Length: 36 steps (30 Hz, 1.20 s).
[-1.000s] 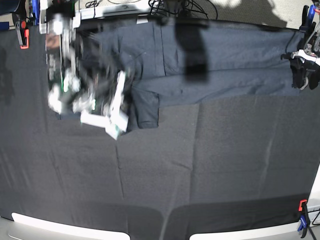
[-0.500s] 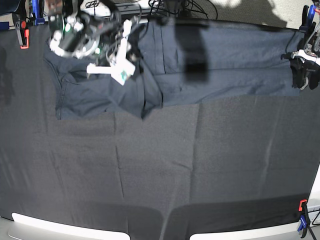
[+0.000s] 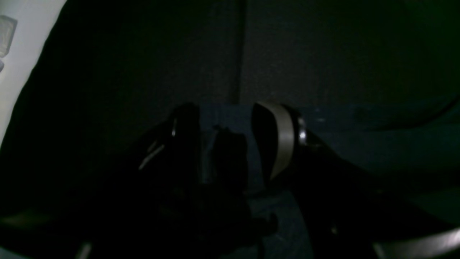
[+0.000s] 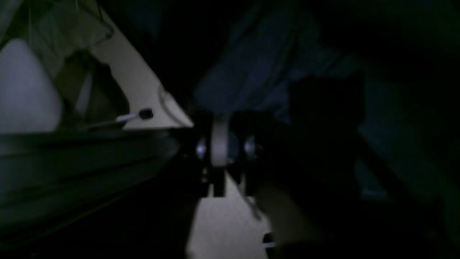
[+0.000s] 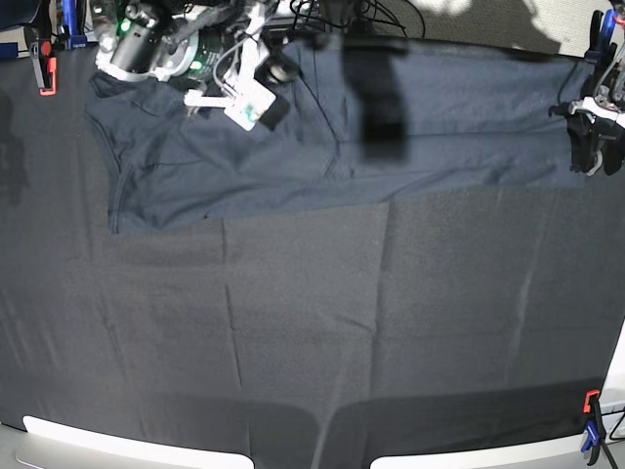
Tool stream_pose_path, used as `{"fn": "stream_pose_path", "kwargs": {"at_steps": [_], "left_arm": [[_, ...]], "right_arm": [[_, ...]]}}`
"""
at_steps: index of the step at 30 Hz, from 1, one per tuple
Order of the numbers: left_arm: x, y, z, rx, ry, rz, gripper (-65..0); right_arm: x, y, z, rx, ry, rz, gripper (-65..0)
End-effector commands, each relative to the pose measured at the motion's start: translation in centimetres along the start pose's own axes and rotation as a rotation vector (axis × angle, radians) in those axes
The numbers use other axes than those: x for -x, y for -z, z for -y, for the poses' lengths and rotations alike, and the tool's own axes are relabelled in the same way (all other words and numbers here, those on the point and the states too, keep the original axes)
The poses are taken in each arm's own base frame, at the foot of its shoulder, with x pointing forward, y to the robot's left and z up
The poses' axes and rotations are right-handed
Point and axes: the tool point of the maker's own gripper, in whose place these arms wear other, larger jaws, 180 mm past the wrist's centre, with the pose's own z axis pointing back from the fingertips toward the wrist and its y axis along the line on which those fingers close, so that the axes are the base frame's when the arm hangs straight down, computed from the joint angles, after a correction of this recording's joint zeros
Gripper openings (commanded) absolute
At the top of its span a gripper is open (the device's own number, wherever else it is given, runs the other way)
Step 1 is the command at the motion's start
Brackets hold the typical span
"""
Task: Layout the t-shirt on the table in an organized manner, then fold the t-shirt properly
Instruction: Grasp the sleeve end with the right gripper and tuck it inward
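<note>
Shirt spread in a band along the far edge, folding not finished

The t-shirt [image 5: 322,137] lies along the far side of the table [image 5: 312,332], a long slate-blue strip running from the left corner almost to the right edge. Its near edge is a fairly straight line, which suggests the cloth is already doubled over lengthwise. Judging by that, the laying-out is done and at least one fold is in; the cross folds that would make a compact packet are still to do.

The right gripper [image 5: 256,103] is raised well above the shirt's far left part, near the table's far edge. Its view is dim and blurred, so I cannot tell whether the nearly closed fingers are pinching cloth. The left gripper [image 3: 224,144] rests at the shirt's right end with its fingers well apart, blue fabric showing between them, nothing pinched.

The shirt is soft matte cotton, lightly rumpled with long shallow creases. The black table cover under it is coarser, marked by sharp fold lines. A red clamp [image 5: 45,70] grips the far left edge
</note>
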Motion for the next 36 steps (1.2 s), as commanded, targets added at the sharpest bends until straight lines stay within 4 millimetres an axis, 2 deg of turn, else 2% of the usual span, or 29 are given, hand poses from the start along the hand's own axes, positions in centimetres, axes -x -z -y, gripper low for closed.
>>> {"fn": "stream_pose_path", "kwargs": {"at_steps": [1, 3, 4, 7, 10, 15, 19, 28, 32, 36], "left_arm": [[-1.9, -0.1, -0.2, 0.004, 0.017, 0.064, -38.6], [-2.0, -0.1, -0.2, 0.004, 0.017, 0.069, -38.6], [-2.1, -0.1, -0.2, 0.004, 0.017, 0.071, -38.6], [-2.0, -0.1, -0.2, 0.004, 0.017, 0.070, -38.6], [-2.1, -0.1, -0.2, 0.004, 0.017, 0.070, -38.6], [-2.0, -0.1, -0.2, 0.004, 0.017, 0.070, -38.6], [-2.0, -0.1, -0.2, 0.004, 0.018, 0.069, -38.5], [0.4, -0.2, -2.1, -0.103, -0.021, -0.062, -38.5], [2.3, -0.5, -3.4, -0.157, -0.037, -0.122, -38.5], [6.1, -1.0, -4.4, -0.183, -0.114, -0.207, -38.5]], "right_arm": [[-1.0, -0.4, -0.7, -0.031, -0.005, 0.045, -52.6], [-1.8, -0.5, -1.7, -0.090, 0.017, 0.089, -46.7], [-2.3, -0.6, -2.4, -0.129, 0.031, 0.112, -45.9], [-3.9, -1.2, -4.2, -0.237, 0.067, 0.196, -45.9], [-5.2, -1.7, -4.5, -0.272, 0.068, 0.248, -46.0], [-7.3, -1.6, -1.3, -0.138, -0.021, 0.283, -46.0], [-8.6, -1.9, 0.0, -0.097, -0.064, 0.298, -46.0], [-7.5, -2.2, 3.4, 0.062, -0.087, 0.230, -46.0], [-7.2, -3.5, 5.6, 0.135, -0.054, 0.241, -46.0], [-6.8, -5.1, 8.0, 0.218, -0.017, 0.253, -46.0]]}}
